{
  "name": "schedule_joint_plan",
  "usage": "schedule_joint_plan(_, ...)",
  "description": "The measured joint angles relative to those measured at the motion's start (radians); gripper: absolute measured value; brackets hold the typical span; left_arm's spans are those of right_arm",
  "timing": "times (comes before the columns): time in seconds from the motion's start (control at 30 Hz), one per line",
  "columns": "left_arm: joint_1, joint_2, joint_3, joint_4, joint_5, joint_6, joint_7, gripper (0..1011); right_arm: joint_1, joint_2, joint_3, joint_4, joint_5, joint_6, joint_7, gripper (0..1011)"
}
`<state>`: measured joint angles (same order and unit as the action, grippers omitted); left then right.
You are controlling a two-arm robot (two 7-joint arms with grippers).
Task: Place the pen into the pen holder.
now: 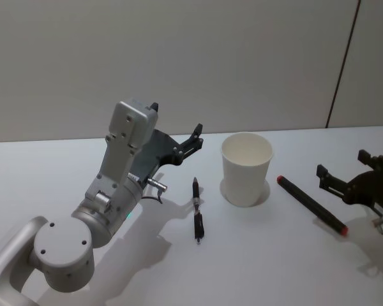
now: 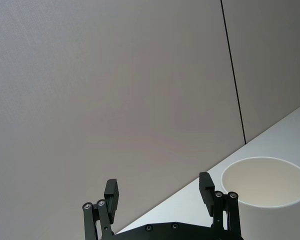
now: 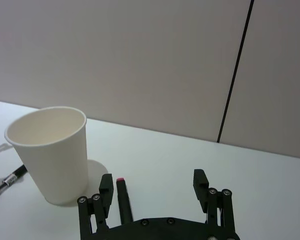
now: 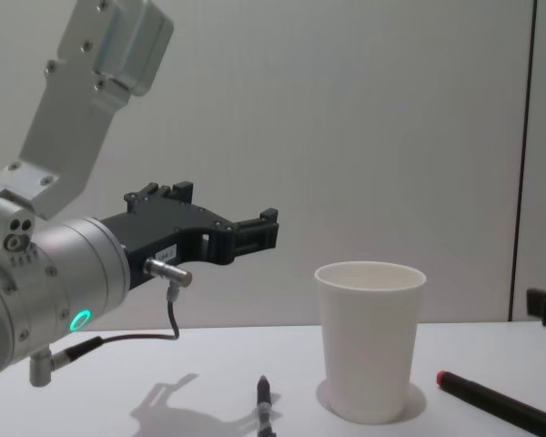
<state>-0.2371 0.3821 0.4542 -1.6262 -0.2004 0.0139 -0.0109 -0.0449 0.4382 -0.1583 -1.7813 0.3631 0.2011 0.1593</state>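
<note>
In the head view I see a plain white paper cup [image 1: 246, 171] standing upright a bit right of the middle of the frame, on the white table [image 1: 255, 268]. A thin black pen [image 1: 197, 213] lies flat just left of the cup, not touching it. A thick black marker with red ends [image 1: 311, 205] lies flat to the right of the cup, slanting toward the lower right. My left gripper [image 1: 177, 122] hangs above the table, left of the cup. Its fingers are spread wide and hold nothing. My right gripper [image 1: 342, 164] sits at the right edge of the frame, near the marker, and is also open and empty.

In the left wrist view the left gripper [image 2: 159, 187] has its fingers far apart with nothing between them but the wall. The cup [image 2: 265, 197] stands just beside one finger.

In the right wrist view the right gripper [image 3: 152, 181] is wide open and grips nothing. The marker [image 3: 122, 197] lies on the table close to one finger. The cup [image 3: 50, 150] stands farther off, with the thin pen [image 3: 7, 182] beside it.

In the chest view the left gripper [image 4: 259, 232] reaches in from the left, higher than the cup's rim. The cup [image 4: 369, 341] stands right of the middle, low in the frame. The thin pen [image 4: 265, 401] lies at the bottom middle, and the marker [image 4: 500, 405] lies in the lower right corner.
</note>
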Motion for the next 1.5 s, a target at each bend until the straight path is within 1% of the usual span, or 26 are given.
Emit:
schedule_joint_plan(0.17,0.0,0.0,0.0,0.0,0.0,0.0,0.0,1001,0.009,-0.001,-0.005,0.007,-0.011,0.044,0.011,1001)
schedule_joint_plan(0.33,0.0,0.0,0.0,0.0,0.0,0.0,0.0,1001,0.021,-0.008,-0.015,0.016,-0.033,0.093,0.025,1002)
schedule_joint_plan(0.63,0.0,0.0,0.0,0.0,0.0,0.0,0.0,1001,0.039,-0.022,-0.031,0.03,-0.065,0.151,0.037,1001)
schedule_joint_plan(0.97,0.0,0.0,0.0,0.0,0.0,0.0,0.0,1000,0.053,-0.036,-0.042,0.048,-0.088,0.186,0.034,1001)
schedule_joint_plan(1.5,0.0,0.0,0.0,0.0,0.0,0.0,0.0,1001,0.071,-0.06,-0.055,0.092,-0.106,0.208,0.027,1001)
